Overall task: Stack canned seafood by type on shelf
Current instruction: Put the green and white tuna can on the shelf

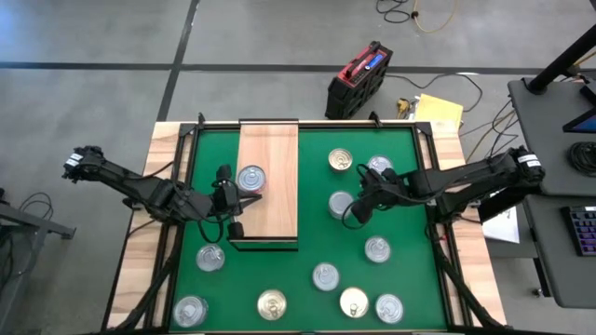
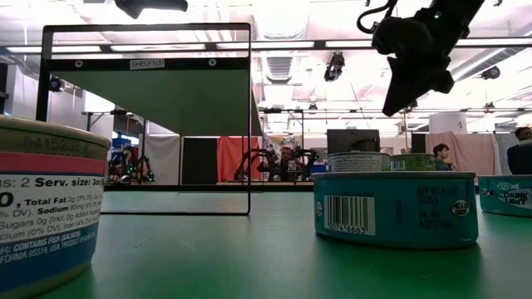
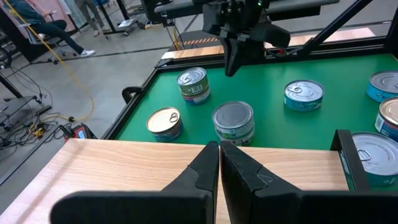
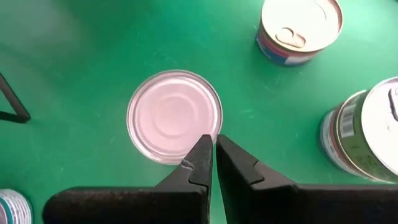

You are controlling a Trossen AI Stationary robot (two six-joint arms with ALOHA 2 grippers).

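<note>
The shelf (image 1: 270, 212) is a light wooden board on a black frame (image 2: 145, 62), raised above the green mat. One silver-lidded tin (image 1: 250, 179) rests flat on it. My left gripper (image 1: 233, 189) (image 3: 219, 149) is shut and hovers over the board's left edge beside that tin, which the left wrist view does not show. My right gripper (image 1: 357, 209) (image 4: 214, 144) is shut and points down over the near rim of a plain-lidded tin (image 4: 174, 115) (image 1: 341, 203) on the mat. In the low view the right gripper (image 2: 397, 104) hangs well above the tins.
Several more tins stand on the mat: a gold-lidded one (image 1: 339, 160) and a silver one (image 1: 379, 166) far right, others along the near edge (image 1: 325, 275) (image 1: 272, 304) (image 1: 210, 258). A black frame rims the mat (image 1: 307, 122). People show in the room beyond (image 2: 440, 154).
</note>
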